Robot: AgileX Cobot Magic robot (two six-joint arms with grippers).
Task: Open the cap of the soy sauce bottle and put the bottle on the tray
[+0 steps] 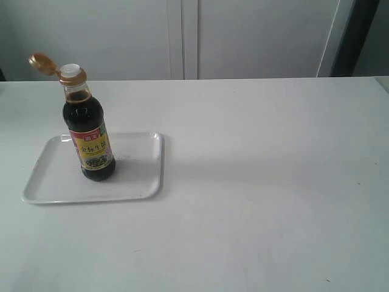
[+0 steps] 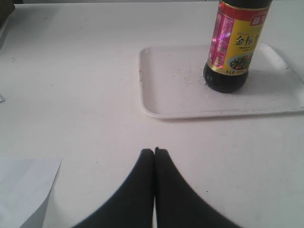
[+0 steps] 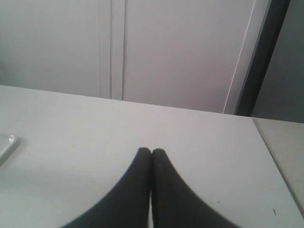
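The soy sauce bottle (image 1: pixel 89 131) stands upright on the white tray (image 1: pixel 58 182) at the table's left. Its orange-brown cap (image 1: pixel 41 62) is flipped open and hangs back on its hinge, baring the white spout (image 1: pixel 70 70). In the left wrist view the bottle (image 2: pixel 232 47) stands on the tray (image 2: pixel 175 95), well apart from my left gripper (image 2: pixel 154 151), which is shut with nothing in it. My right gripper (image 3: pixel 151 151) is shut and empty over bare table; only a tray corner (image 3: pixel 5 145) shows there. Neither gripper appears in the exterior view.
White table (image 1: pixel 261 182) spreads to the right of the tray. White cabinet doors (image 1: pixel 182 36) stand behind the table's far edge. A sheet of paper (image 2: pixel 23 190) lies on the table near my left gripper.
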